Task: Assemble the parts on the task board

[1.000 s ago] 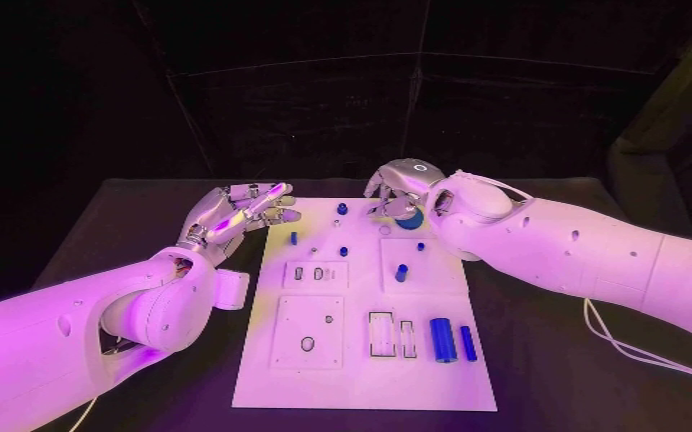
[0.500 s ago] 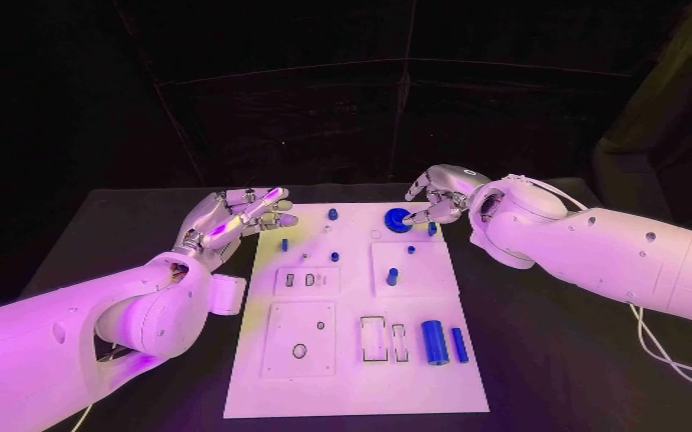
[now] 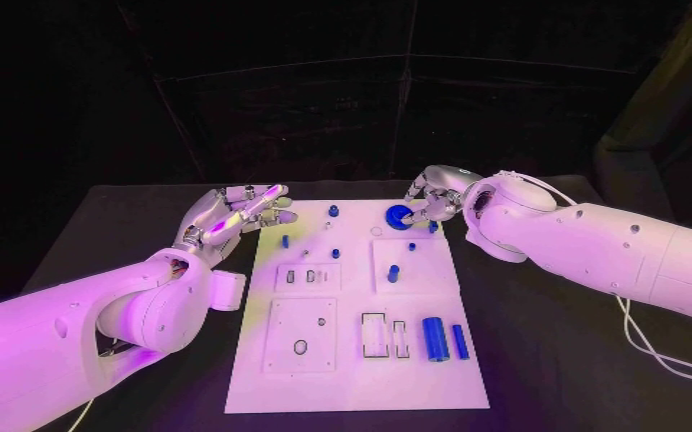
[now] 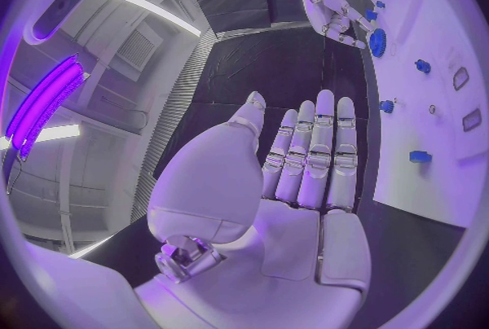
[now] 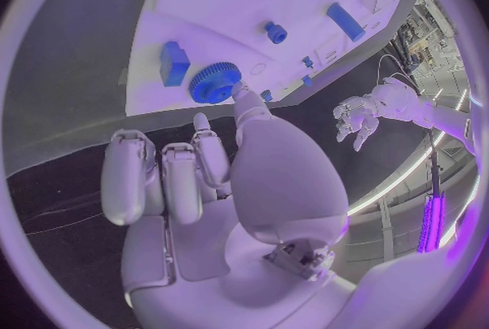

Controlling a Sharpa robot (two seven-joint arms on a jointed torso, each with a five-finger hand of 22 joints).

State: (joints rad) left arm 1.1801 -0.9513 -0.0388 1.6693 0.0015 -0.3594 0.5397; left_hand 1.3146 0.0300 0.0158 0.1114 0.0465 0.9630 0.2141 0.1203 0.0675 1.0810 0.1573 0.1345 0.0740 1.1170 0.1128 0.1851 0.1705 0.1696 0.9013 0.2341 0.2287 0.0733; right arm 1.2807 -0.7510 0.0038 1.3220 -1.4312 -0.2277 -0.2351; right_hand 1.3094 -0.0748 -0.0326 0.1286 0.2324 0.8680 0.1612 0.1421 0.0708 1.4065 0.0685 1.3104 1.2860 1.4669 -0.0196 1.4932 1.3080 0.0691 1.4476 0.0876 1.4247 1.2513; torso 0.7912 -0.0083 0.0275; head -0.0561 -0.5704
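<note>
White rectangular task board (image 3: 361,352) lies mid black surface (image 3: 562,352). Round blue toothed gear (image 3: 400,216) sits at the board's far right corner, probably seated on its post. Right hand (image 3: 437,195) just beside it, thumb tip at the gear's edge, other fingers curled, holding nothing. Left hand (image 3: 238,214) hovers off the board's left edge, fingers straight, empty; likely parked clear.

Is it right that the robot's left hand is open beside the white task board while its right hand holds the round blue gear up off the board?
Not quite. The round blue gear lies on the white task board; the right hand holds nothing, as the right wrist view shows. The left hand is indeed open beside the board.
</note>
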